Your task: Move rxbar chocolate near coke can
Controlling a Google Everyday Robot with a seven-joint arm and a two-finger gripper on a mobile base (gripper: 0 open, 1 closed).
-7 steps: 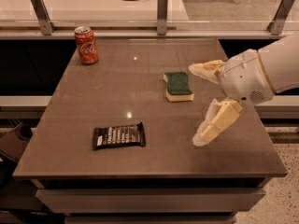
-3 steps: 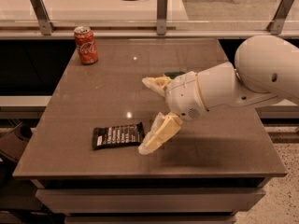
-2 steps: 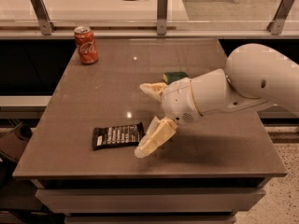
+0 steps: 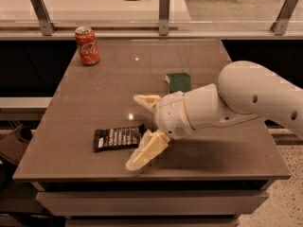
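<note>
The rxbar chocolate [image 4: 118, 137] is a flat black wrapped bar with white lettering, lying near the table's front left. The coke can [image 4: 87, 45] stands upright at the far left corner, well apart from the bar. My gripper [image 4: 139, 130] reaches in from the right on a white arm and is open. One cream finger [image 4: 146, 101] is beyond the bar's right end and the other [image 4: 144, 151] is in front of it. The bar's right end lies between them. The gripper holds nothing.
A green-and-yellow sponge [image 4: 179, 82] lies right of centre, behind the arm. The brown table [image 4: 99, 91] has its front edge close below the gripper. A rail with metal posts [image 4: 164, 7] runs behind the table.
The arm has swept from the right side of the table leftward and forward to the bar. The open fingers now straddle the bar's right end. Bar, can and sponge have not moved.
</note>
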